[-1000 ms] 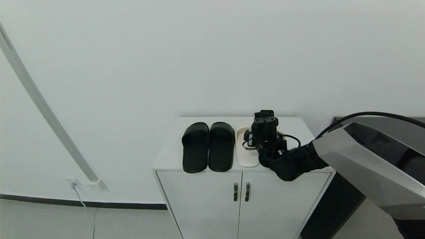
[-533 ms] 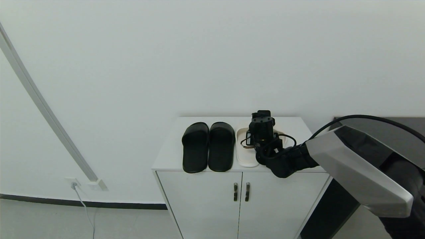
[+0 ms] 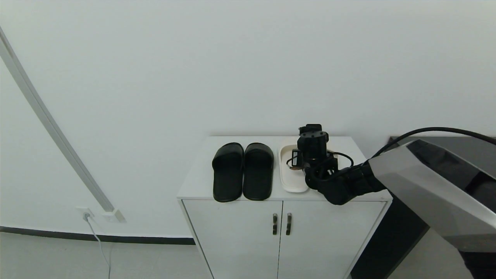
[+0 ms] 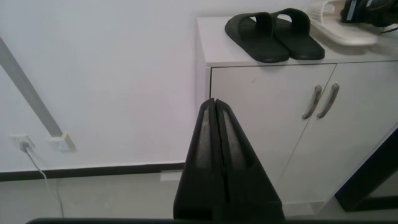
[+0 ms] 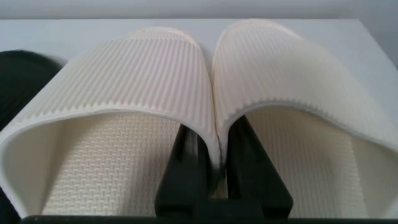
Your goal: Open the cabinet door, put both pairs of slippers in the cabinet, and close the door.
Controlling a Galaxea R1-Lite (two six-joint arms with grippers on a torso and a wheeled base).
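The cream slippers (image 5: 143,81) lie side by side on top of the cabinet (image 3: 199,174), at 3 o'clock from the black slippers (image 3: 242,170). Both pairs have their long axes running 12 to 6, with toes toward the wall (image 3: 248,58) at 12 and heels at the front edge. The right pincer (image 5: 214,165) enters from the heel end with one finger inside each cream slipper, clenched on the two adjoining strap walls. The left pincer (image 4: 214,149) hangs low, well apart from the cabinet and off toward its 7 o'clock, pressed closed on nothing. Both doors (image 3: 236,240) are closed, and their handles (image 3: 274,224) sit just beside each other.
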